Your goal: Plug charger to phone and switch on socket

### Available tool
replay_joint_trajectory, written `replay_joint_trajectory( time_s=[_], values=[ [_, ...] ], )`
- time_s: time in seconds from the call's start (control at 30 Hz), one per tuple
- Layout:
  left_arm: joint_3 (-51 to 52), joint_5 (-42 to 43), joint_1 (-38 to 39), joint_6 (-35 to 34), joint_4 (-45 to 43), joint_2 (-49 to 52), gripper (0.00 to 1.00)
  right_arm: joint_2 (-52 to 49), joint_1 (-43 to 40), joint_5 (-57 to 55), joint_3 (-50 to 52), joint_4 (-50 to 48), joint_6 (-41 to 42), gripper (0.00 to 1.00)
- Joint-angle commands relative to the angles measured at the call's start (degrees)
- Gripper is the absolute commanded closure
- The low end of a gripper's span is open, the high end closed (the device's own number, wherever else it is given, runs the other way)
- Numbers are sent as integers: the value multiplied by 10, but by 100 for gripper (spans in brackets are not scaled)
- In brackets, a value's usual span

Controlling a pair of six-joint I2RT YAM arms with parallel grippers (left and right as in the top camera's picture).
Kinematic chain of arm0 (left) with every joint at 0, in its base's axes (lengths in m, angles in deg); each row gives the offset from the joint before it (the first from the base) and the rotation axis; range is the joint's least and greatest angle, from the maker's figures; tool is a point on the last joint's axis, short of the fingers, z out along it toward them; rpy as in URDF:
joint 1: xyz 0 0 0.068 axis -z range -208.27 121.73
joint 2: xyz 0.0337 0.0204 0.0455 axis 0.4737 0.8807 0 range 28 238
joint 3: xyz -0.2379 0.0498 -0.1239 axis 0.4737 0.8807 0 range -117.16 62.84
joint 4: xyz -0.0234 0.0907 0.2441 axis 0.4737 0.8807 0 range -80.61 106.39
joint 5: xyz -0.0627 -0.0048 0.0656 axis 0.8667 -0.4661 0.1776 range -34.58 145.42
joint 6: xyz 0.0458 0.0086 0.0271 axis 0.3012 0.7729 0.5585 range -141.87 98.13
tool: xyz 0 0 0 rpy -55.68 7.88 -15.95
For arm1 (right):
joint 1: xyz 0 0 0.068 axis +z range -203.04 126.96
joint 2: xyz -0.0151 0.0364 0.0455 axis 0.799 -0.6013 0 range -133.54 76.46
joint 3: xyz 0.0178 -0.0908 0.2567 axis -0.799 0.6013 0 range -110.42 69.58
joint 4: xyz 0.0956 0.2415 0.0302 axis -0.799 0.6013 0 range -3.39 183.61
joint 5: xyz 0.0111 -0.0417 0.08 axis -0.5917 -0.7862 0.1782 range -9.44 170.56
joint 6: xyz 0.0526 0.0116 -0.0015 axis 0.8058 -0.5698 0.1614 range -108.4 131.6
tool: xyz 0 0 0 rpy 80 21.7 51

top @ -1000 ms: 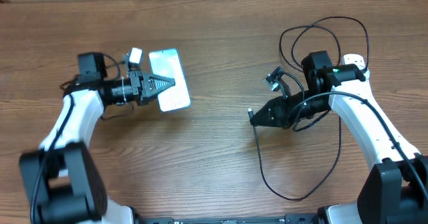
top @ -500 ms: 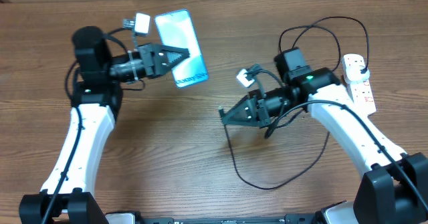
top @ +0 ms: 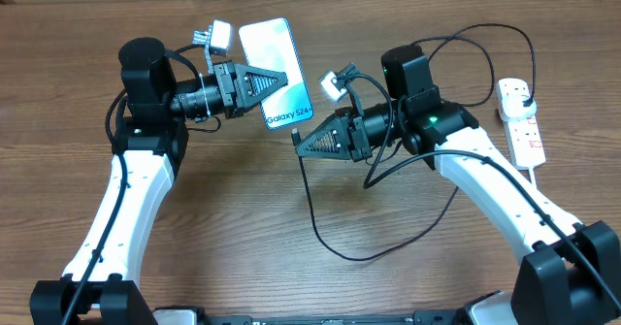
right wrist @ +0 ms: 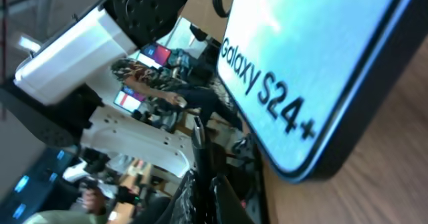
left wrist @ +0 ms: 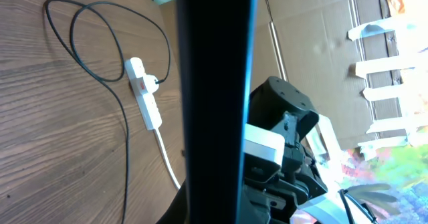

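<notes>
Over the wooden table [top: 243, 238] both arms have swung inward in the last second, while the socket [top: 521, 123] lies unmoved at the far right, with neither arm near its switch. The left gripper [top: 279, 81], clamped on the phone [top: 275, 46], has carried it up and toward the centre, screen upward and bottom edge turned to the other arm. The right gripper [top: 301, 143], pinched shut on the charger [top: 320, 236] by its connector tip [right wrist: 198, 140], has brought that tip from well apart to near the phone's edge, so fine alignment with the port seems all that is left before insertion.
</notes>
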Motion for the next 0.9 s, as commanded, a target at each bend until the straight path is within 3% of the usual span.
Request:
replay_joint_trajectory(
  time_s=[0.0, 0.33, 0.87],
  values=[
    [-4, 11, -3, -1, -6, -7, 96, 2, 4, -1, -2, -5, 62, 96],
    [-4, 64, -3, 48, -6, -7, 96, 2, 14, -2, -2, 12, 61, 96],
    [-4, 99, -12, 47, -8, -7, 96, 2, 14, -6, -2, 39, 61, 96]
  ],
)
